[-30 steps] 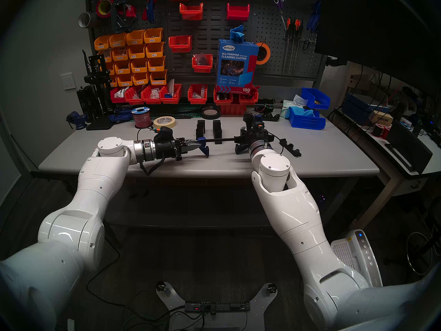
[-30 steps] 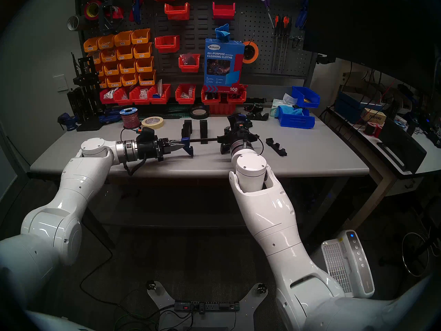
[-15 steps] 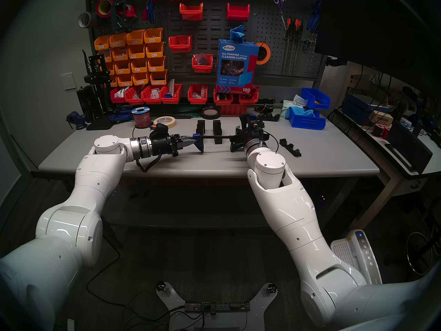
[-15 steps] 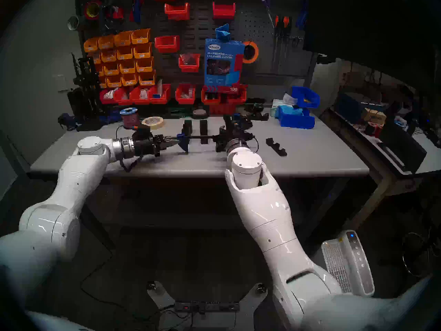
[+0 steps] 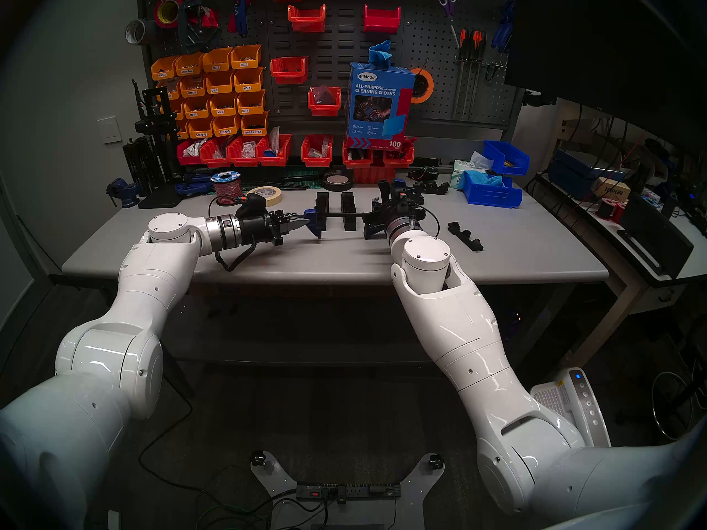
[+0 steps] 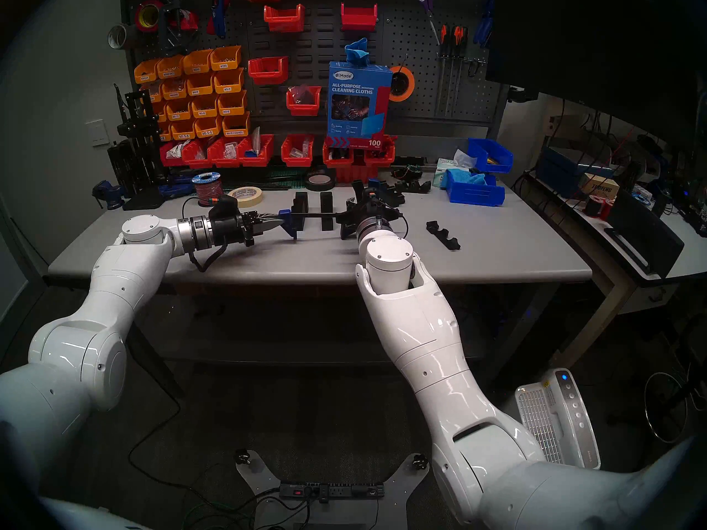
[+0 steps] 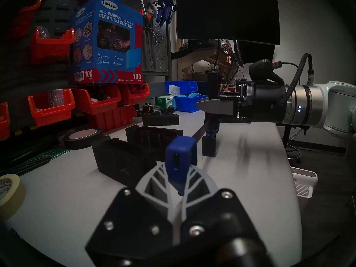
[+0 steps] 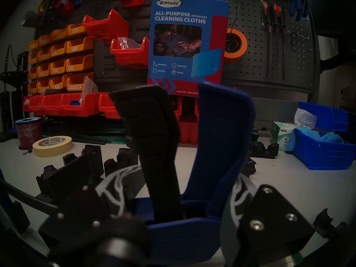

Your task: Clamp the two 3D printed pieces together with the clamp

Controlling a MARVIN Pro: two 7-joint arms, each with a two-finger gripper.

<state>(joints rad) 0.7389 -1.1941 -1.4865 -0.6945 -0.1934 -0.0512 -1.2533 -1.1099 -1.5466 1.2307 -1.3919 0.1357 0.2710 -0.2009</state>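
The left gripper (image 5: 306,222) is pinched shut on the blue end jaw of the bar clamp (image 5: 340,216), its ribbed fingertips (image 7: 152,185) pressing that jaw from both sides. The right gripper (image 5: 377,215) is closed around the clamp's handle end, where the black trigger and blue grip stand up between its fingers (image 8: 115,185). The clamp hangs level above the worktop (image 5: 344,261), its thin black bar crossing in front of the two black printed blocks (image 5: 322,208) (image 5: 348,208). These stand upright, apart, toward the worktop's back edge, near a masking tape roll (image 5: 264,195).
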